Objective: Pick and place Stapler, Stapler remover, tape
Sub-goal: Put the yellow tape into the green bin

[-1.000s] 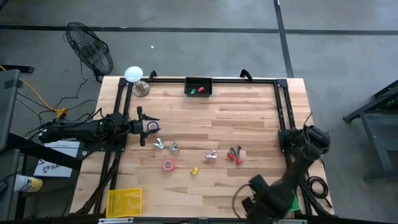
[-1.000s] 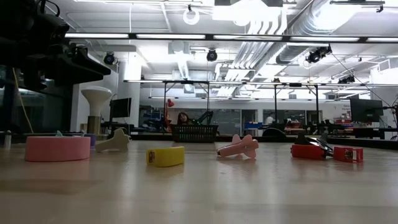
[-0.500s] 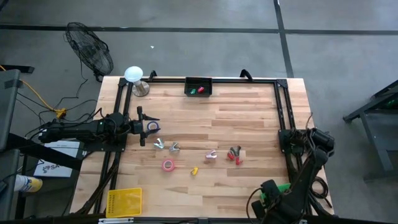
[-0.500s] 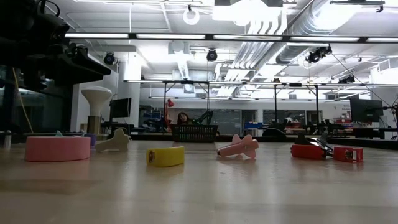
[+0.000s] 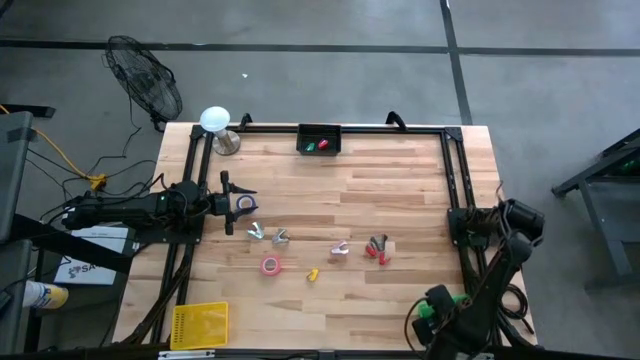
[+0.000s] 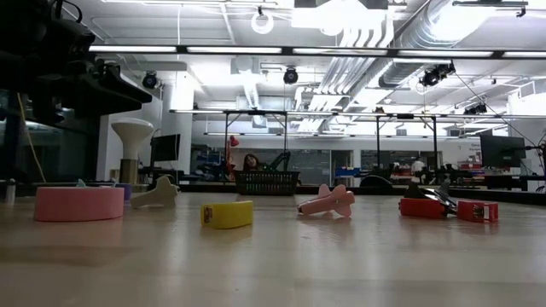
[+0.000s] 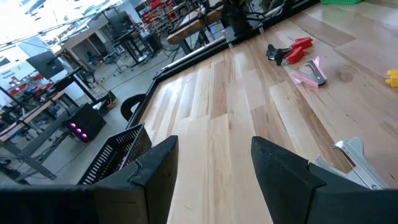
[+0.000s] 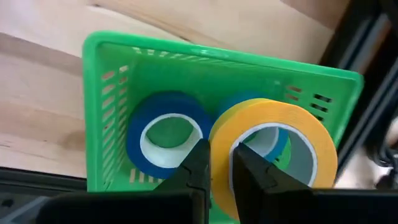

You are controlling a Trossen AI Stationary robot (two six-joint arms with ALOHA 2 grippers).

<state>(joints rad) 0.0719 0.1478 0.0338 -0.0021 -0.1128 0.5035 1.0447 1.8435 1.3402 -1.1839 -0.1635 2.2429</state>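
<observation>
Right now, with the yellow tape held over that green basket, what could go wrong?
1. The right end effector pinches only the rim of the yellow tape; the roll could slip or swing.
2. The green basket already holds two blue rolls, so the yellow one may land on them and tip out.
3. The basket sits at the table's edge and could be nudged off.

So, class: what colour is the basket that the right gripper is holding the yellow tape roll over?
Green basket, clearest in the right wrist view; the right gripper pinches the yellow tape roll above it.
</observation>
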